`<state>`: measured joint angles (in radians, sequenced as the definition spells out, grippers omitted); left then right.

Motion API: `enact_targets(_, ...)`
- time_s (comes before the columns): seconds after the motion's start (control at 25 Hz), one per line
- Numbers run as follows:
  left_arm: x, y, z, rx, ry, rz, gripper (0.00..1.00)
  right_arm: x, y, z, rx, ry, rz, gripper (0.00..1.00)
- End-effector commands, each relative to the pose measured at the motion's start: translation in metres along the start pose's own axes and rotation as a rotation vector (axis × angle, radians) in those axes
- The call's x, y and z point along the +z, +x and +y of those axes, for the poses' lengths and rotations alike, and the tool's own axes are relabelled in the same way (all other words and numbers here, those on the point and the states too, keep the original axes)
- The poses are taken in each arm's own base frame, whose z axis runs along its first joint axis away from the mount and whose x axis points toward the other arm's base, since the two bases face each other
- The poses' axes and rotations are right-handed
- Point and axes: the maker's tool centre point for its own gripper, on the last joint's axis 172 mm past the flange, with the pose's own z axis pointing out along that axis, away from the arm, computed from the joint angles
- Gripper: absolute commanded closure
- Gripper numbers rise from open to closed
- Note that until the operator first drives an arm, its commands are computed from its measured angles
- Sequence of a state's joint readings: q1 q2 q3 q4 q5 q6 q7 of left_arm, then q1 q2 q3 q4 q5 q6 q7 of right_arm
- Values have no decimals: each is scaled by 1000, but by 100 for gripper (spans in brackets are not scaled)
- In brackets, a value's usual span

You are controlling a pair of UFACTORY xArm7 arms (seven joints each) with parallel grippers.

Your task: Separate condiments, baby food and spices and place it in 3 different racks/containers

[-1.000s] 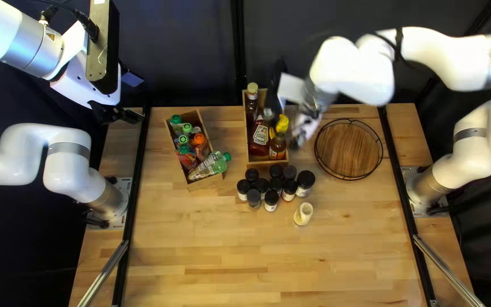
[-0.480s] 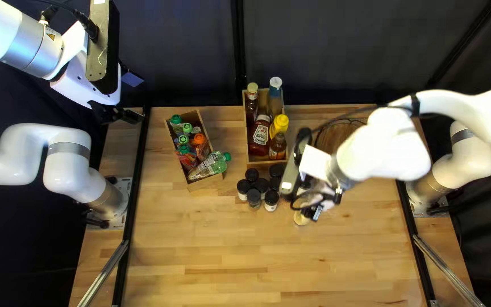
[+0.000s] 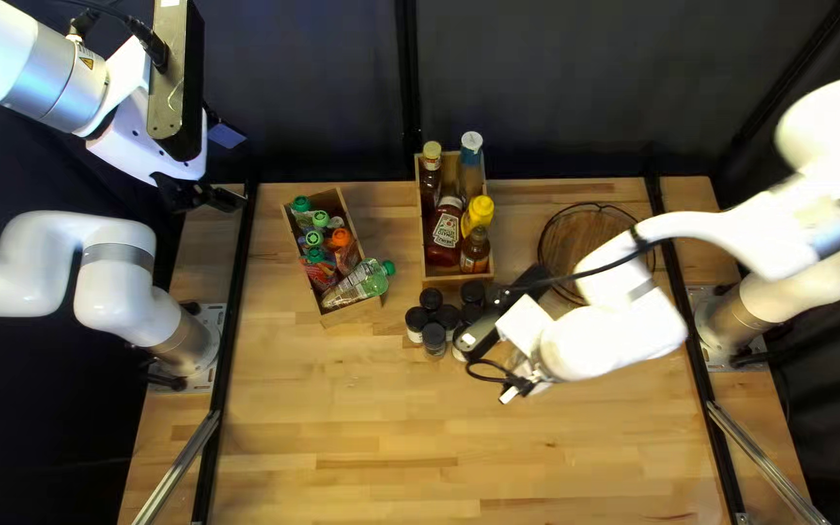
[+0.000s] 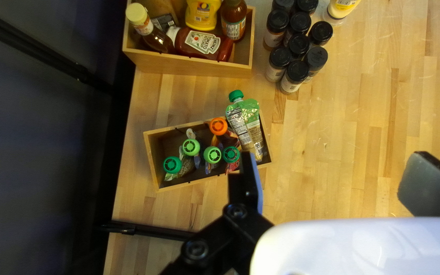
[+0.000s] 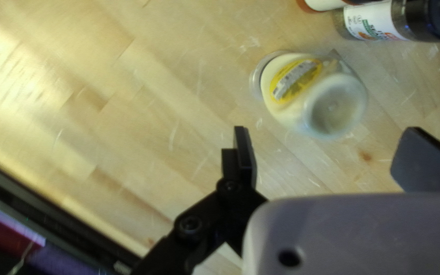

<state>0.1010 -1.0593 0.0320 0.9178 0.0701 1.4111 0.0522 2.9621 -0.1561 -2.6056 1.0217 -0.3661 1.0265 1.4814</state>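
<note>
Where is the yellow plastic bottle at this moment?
In the top left view, the yellow bottle is in the right half of the right-hand wooden box, just behind the small brown sauce bottle.

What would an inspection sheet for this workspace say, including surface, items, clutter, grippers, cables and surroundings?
Surface: wooden table, scratched.
Baby food: capped pouches in a wooden box.
Condiments: ketchup, mustard and other bottles in a second box; pale yellow-labelled bottle outside it, on the table.
Spices: black-lidded jars clustered on the table.
Third container: round wire-rimmed tray, partly hidden.
Clutter: nothing seen.
Left gripper: open, holding nothing.
Right gripper: open near the pale bottle.
Cables: black cable along the right arm.
Surroundings: dark curtain; blurred, unidentifiable reddish-purple shapes beyond the table's edge.
</note>
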Motion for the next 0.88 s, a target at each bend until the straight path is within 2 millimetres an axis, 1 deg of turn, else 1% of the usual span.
enact_targets(0.04,0,0,0,0,0,0,0,12,-1,1,17,-6,-9,9)
enact_targets(0.08,0,0,0,0,0,0,0,14,-1,1,18,-1,-11,12)
enact_targets(0.12,0,0,0,0,0,0,0,15,-1,1,18,4,-12,37)
enact_targets(0.16,0,0,0,0,0,0,0,16,-1,1,18,6,-13,87)
enact_targets(0.2,0,0,0,0,0,0,0,16,-1,1,18,11,-12,96)
enact_targets(0.36,0,0,0,0,0,0,0,6,-2,2,11,17,1,99)
enact_targets(0.56,0,0,0,0,0,0,0,-18,-10,5,-4,14,23,100)
enact_targets(0.72,0,0,0,0,0,0,0,-56,-11,8,-42,25,44,100)
enact_targets(0.76,0,0,0,0,0,0,0,-63,-10,7,-52,29,47,100)
enact_targets(0.88,0,0,0,0,0,0,0,-99,4,8,-112,56,62,100)
